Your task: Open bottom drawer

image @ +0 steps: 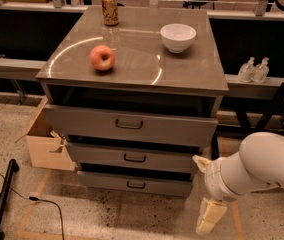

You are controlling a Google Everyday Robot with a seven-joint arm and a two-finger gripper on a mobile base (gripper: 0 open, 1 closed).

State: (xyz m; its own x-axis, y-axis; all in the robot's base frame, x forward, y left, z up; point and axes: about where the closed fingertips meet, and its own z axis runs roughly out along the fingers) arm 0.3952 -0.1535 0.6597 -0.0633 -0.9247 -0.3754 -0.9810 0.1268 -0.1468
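Observation:
The grey cabinet (132, 91) has three drawers. The bottom drawer (102, 181) is the lowest and slimmest, with a small dark bar handle (136, 185); its front sits in line under the middle drawer (97, 154). My gripper (199, 195) hangs on the white arm (267, 166) just right of the bottom drawer's right end, low near the floor. Its cream fingers (211, 215) are spread apart and hold nothing. It is not touching the handle.
On the cabinet top stand an apple (102, 58), a can (110, 8) and a white bowl (178, 36). A cardboard box (44, 146) sits against the cabinet's left side. A black pole (2, 199) and cable (49, 209) lie on the floor at left. Two bottles (254, 70) stand on the right ledge.

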